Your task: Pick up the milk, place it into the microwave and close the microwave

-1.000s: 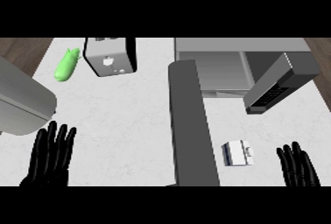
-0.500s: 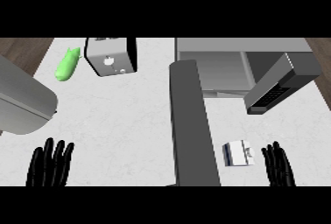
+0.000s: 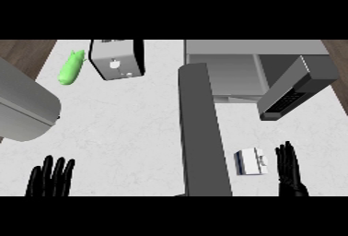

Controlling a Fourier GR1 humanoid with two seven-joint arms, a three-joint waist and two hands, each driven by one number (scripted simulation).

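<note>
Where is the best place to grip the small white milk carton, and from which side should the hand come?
Probably around the body of the small white milk carton, across its two flat sides. The right hand, open beside it, should come from the carton's right, because the long grey microwave door stands close on its left.

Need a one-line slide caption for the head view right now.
Open right hand beside the milk on the counter, microwave door open, left hand open at lower left.
</note>
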